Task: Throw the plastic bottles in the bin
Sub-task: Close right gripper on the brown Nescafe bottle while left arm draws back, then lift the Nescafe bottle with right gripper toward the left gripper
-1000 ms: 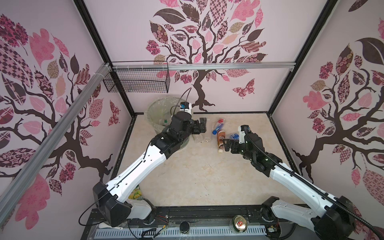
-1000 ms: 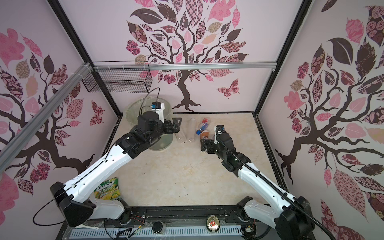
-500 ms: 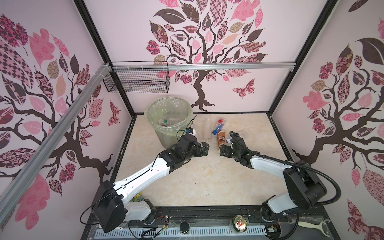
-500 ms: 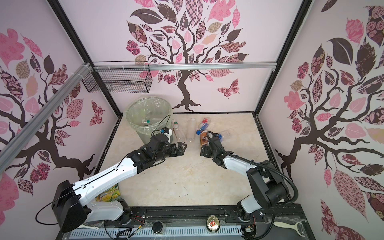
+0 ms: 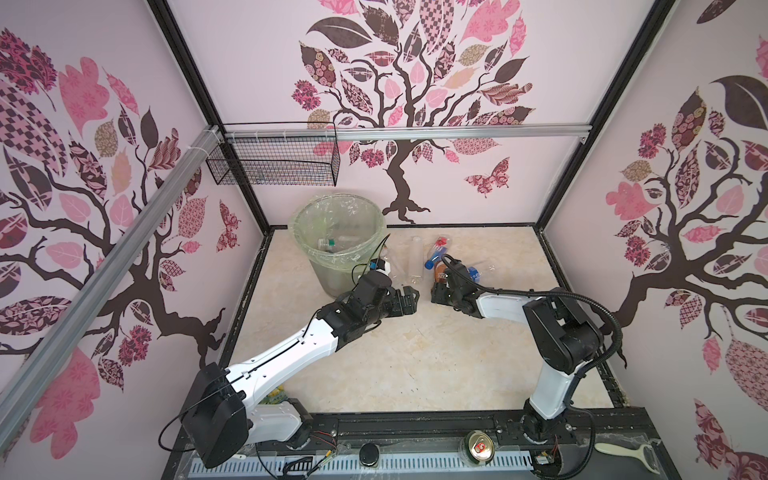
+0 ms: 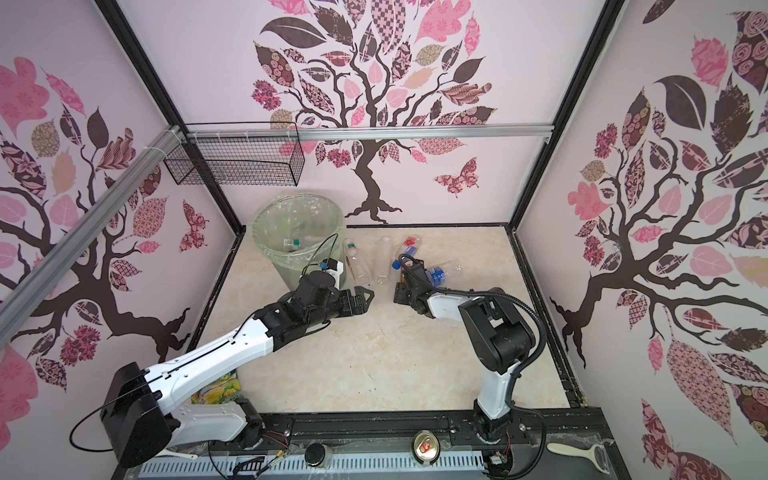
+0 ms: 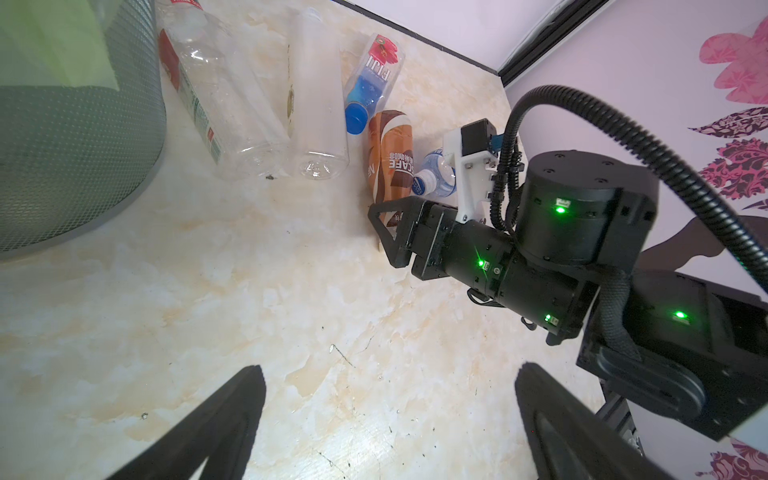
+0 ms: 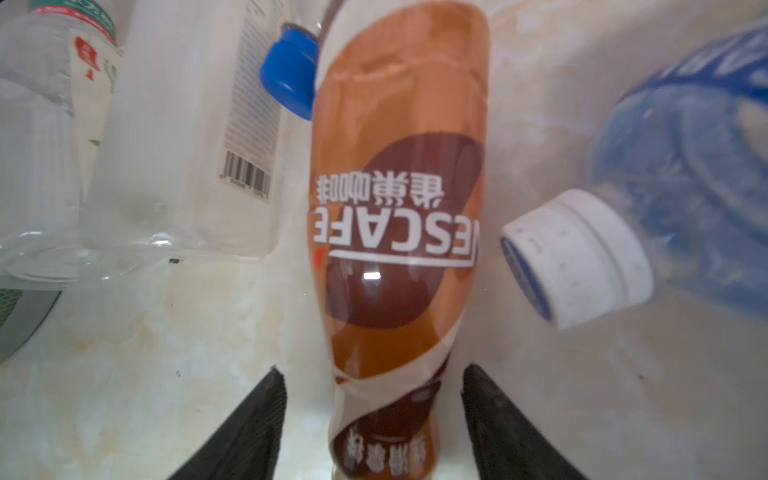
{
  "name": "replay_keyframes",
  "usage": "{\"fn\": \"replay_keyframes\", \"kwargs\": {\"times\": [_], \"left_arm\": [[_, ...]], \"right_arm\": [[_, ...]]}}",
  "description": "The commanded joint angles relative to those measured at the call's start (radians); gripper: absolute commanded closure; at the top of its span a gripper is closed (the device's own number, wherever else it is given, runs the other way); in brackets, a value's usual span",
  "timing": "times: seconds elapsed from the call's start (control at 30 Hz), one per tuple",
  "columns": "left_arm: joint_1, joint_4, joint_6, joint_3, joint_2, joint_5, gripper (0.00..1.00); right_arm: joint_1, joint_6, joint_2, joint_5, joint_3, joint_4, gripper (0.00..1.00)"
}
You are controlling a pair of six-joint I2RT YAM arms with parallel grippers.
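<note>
Nearest, the left gripper [image 7: 390, 370] gapes empty over the marbled floor [image 5: 415, 353]. The right gripper [image 8: 370, 374] straddles the neck of the lying brown bottle [image 8: 399, 208], its jaws not touching it. Behind, more plastic bottles [image 5: 415, 259] lie beside the bin [image 5: 328, 278], which holds a few bottles. A second ago the left arm reached over the bin; now it is down. Tree-patterned walls enclose everything.

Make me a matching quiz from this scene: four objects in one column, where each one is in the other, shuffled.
1 brown coffee bottle
2 bin
3 wire basket
4 metal can

a hanging from the back rail
b lying between the right hand fingers
c standing upright, bottles inside
d on the front ledge

Pairs: 1-b, 2-c, 3-a, 4-d
</note>
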Motion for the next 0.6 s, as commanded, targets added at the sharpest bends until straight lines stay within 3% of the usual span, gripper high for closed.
{"fn": "replay_keyframes", "kwargs": {"times": [0.0,0.3,0.57], "left_arm": [[0.009,-0.005,0.004,-0.031,-0.008,-0.008,0.02],[0.024,-0.015,-0.016,-0.058,-0.02,-0.011,0.02],[0.026,-0.037,-0.037,-0.051,-0.03,-0.042,0.02]], "right_arm": [[0.001,0.027,0.038,0.008,0.023,-0.025,0.38],[0.011,0.031,0.032,-0.005,-0.007,-0.014,0.63],[0.035,0.014,-0.084,-0.028,-0.065,-0.038,0.68]]}}
